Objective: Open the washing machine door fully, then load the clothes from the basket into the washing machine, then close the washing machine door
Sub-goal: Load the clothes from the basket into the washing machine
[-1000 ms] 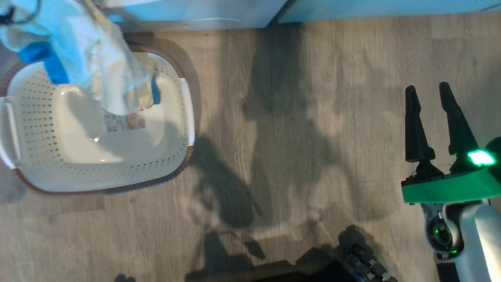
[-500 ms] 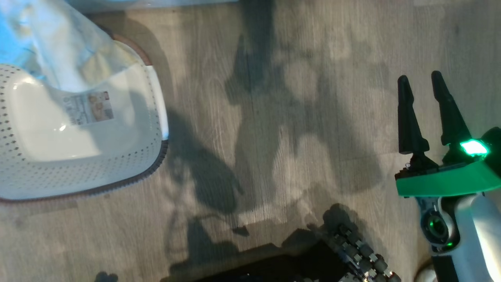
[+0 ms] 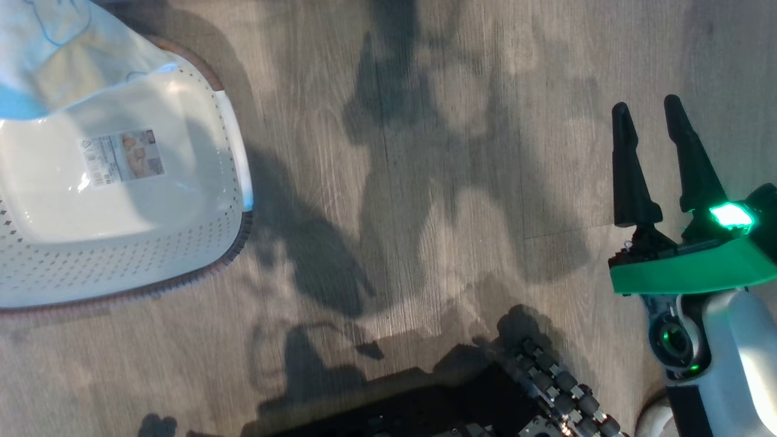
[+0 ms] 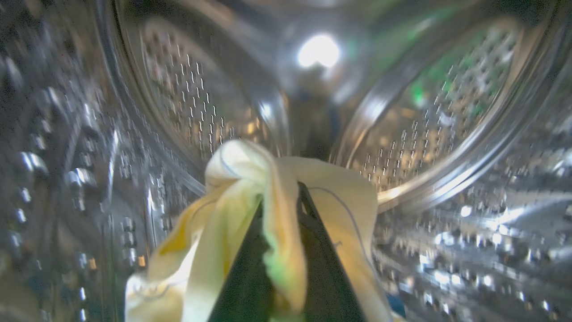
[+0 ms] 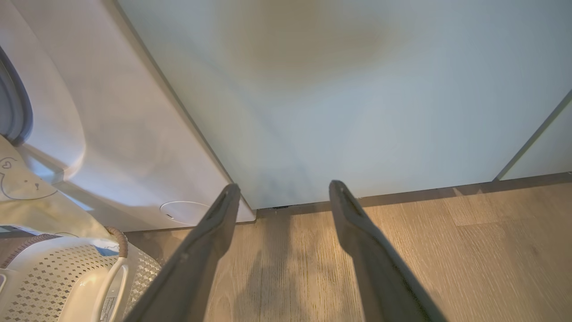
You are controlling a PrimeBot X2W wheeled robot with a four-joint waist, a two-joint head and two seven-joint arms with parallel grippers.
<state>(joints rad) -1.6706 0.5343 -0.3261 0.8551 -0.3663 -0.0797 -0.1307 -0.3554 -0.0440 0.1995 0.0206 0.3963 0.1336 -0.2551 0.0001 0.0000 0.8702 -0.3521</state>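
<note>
In the left wrist view my left gripper (image 4: 281, 197) is shut on the clothes (image 4: 232, 214), a cream-yellow bundle draped over both fingers, inside the steel drum of the washing machine (image 4: 447, 112). A pale fold of the clothes (image 3: 67, 60) hangs over the far corner of the basket (image 3: 121, 267), whose bottom shows its label. My right gripper (image 3: 645, 106) stands open over bare floor, well right of the basket. The right wrist view shows that gripper (image 5: 284, 185) open, the washing machine front (image 5: 111, 134), the clothes (image 5: 27, 197) and the basket (image 5: 53, 277). The washing machine door is only partly in view.
A pale cabinet front (image 5: 357, 89) stands right of the machine, and a small round white panel cover (image 5: 184, 212) sits low on the machine. My dark wheeled base (image 3: 534, 388) fills the bottom edge. Wooden floor (image 3: 425, 182) lies between basket and right gripper.
The head camera has swung, so the basket sits further left and the machine's base has left the top edge. The hanging clothes cover less of the basket. The right gripper stays open.
</note>
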